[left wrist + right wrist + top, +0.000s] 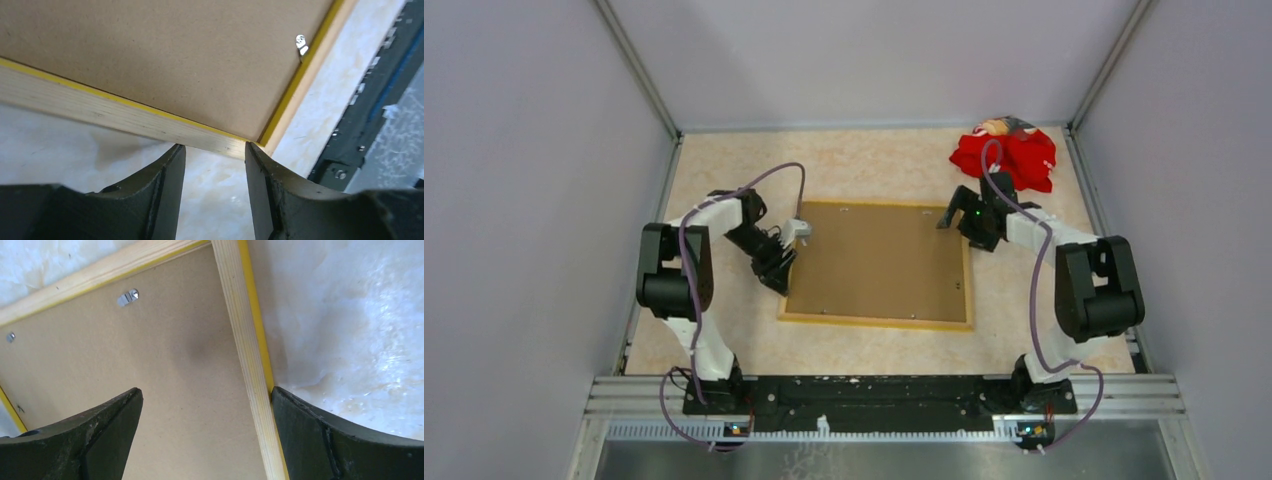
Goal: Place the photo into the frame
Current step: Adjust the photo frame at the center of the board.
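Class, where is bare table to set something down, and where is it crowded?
Free: strip between frame and back wall, left of the red cloth; strip between frame and near rail. Crowded: frame's sides, by left gripper and right gripper.

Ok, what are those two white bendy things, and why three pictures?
They are two robot arms, each ending in a two-finger gripper. The big picture looks down from above; the other two come from a camera on each wrist, showing the fingers close up. On the table lies a frame, back up, with a brown board in it, and a red bundle in the far right corner. The left gripper and right gripper are open at the frame's edges, holding nothing. No photo shows.
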Available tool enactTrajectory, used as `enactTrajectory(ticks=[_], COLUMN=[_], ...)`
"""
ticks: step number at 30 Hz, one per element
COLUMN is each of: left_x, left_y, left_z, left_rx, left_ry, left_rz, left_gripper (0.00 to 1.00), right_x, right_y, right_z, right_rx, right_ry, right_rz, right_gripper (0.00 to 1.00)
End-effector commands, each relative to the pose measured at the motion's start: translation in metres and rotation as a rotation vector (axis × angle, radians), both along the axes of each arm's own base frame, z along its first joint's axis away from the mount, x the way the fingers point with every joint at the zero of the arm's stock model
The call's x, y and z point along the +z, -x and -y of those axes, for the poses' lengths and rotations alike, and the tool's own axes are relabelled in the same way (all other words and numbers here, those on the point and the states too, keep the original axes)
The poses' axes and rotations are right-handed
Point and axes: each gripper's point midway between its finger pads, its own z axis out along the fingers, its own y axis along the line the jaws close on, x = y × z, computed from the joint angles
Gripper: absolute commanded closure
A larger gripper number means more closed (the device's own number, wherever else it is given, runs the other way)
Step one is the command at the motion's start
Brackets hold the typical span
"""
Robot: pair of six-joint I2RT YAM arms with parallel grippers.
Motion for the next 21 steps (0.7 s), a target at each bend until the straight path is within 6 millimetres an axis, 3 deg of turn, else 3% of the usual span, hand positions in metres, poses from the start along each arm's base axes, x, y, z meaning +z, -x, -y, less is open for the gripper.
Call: enactTrajectory(ticks=[1, 4, 7, 10, 12, 17, 21], left_x=[0.04, 0.049, 0.051, 0.042, 0.036, 0.02, 0.012], left_y=[0.005, -0.026, -0.074, -0.093, -0.098, -0.098, -0.097], left_z=[0.031, 0.023, 0.007, 0.006, 0.01, 0.013, 0.013], left_rx=[-0.036, 0.066, 0.235, 0.31, 0.338, 0.364, 0.374], left_ry=[0.218, 0.233, 0.232, 0.245, 0.265, 0.264, 0.254], left_rz=[0.013, 0.032, 0.039, -0.003, -0.021, -0.069, -0.081], left_gripper=[0.46, 0.48, 0.52, 0.54, 0.54, 0.56, 0.63], right_x=[0.047, 0.074, 0.096, 0.105, 0.113, 0.117, 0.108], right_y=[-0.021, -0.023, -0.024, -0.02, -0.019, -0.007, 0.001], right_z=[-0.001, 0.009, 0.014, -0.001, -0.029, -0.131, -0.197], right_rx=[0.008, -0.005, -0.02, 0.008, 0.079, 0.38, 0.551], right_ry=[0.038, 0.086, 0.11, 0.097, 0.064, -0.111, -0.163], right_rz=[0.105, 0.175, 0.227, 0.251, 0.297, 0.355, 0.359], right_gripper=[0.01, 0.01, 0.01, 0.01, 0.01, 0.04, 0.17])
